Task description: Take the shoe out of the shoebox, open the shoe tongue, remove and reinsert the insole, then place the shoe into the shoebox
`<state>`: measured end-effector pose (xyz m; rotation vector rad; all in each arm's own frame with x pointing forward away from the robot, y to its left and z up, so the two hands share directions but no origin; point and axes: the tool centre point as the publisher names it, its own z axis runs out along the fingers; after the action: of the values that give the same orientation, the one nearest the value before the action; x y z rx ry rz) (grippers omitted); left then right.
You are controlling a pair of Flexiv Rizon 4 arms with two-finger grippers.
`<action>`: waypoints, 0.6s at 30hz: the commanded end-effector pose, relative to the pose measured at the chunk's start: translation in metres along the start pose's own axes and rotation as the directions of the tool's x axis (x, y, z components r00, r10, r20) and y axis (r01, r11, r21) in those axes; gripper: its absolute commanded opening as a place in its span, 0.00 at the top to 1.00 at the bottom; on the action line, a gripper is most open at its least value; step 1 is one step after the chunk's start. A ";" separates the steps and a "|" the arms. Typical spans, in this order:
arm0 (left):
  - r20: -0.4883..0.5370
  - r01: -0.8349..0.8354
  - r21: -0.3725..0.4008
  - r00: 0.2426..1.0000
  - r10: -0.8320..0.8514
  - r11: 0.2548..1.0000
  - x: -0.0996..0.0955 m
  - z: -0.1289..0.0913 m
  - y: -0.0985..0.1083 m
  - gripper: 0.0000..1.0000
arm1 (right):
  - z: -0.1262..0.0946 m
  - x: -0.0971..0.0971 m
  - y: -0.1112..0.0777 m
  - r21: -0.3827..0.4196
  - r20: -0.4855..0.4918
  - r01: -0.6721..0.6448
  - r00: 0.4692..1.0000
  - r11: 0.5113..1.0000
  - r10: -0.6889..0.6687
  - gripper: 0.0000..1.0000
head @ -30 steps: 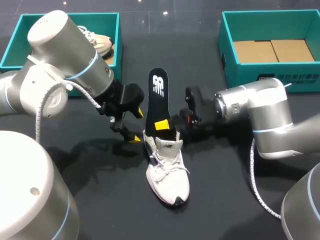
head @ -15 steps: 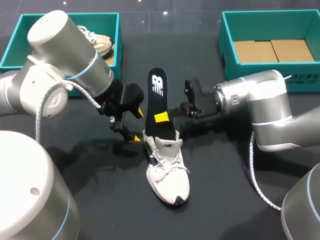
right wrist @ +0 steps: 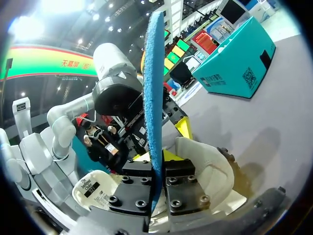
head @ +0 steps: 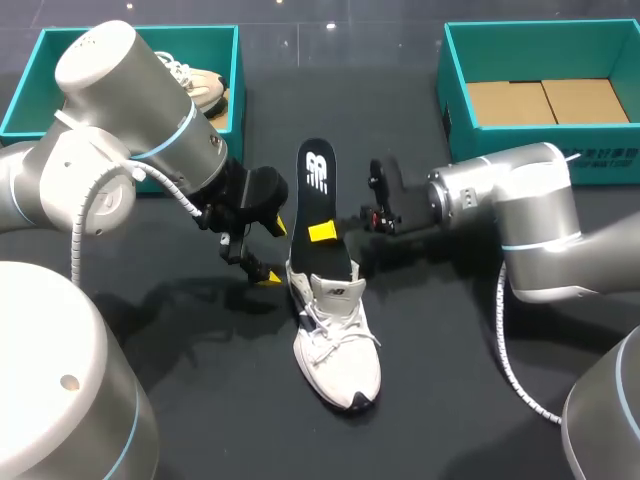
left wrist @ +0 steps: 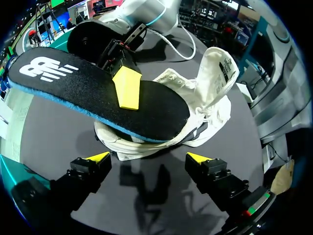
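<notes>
The white sneaker point(head: 337, 345) lies on the dark bench point(head: 450, 380) between two teal shoeboxes, toe toward the robot, with its tongue point(left wrist: 217, 66) folded up and back. The black insole point(head: 320, 205) stands half out of the shoe, its lower end still inside the opening and its logo end raised and leaning away. The right jaws are clamped on the insole's middle from both faces, one yellow fingertip point(head: 320, 232) lying flat on its black top; the right wrist view shows the insole edge-on point(right wrist: 155, 98) between the two fingers. The left jaws stand wide, holding nothing, just beside the sneaker's heel. The left shoebox point(head: 130, 32) holds another pale shoe point(head: 200, 88); the right shoebox point(head: 520, 152) holds cardboard point(head: 545, 100).
</notes>
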<state>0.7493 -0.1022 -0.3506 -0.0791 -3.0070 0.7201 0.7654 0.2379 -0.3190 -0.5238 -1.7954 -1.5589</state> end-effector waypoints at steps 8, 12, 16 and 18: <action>0.001 0.000 -0.002 1.000 0.000 1.000 0.000 0.001 0.000 0.00 | 0.004 0.001 -0.019 -0.019 0.010 -0.025 1.000 1.000 0.025 1.00; 0.001 0.000 -0.002 1.000 0.000 1.000 0.000 0.001 0.000 0.00 | 0.005 0.001 -0.026 -0.029 0.009 -0.042 0.999 0.999 0.042 1.00; 0.001 0.000 -0.002 1.000 0.000 1.000 0.000 0.001 0.000 0.00 | 0.006 0.002 -0.033 -0.035 0.012 -0.058 0.998 0.998 0.059 1.00; 0.001 0.000 -0.002 1.000 0.000 1.000 0.000 0.001 0.000 0.00 | 0.006 0.003 -0.036 -0.037 0.015 -0.063 0.998 0.997 0.064 1.00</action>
<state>0.7492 -0.1022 -0.3506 -0.0791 -3.0070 0.7201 0.7451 0.2356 -0.3362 -0.5954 -1.7485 -1.5457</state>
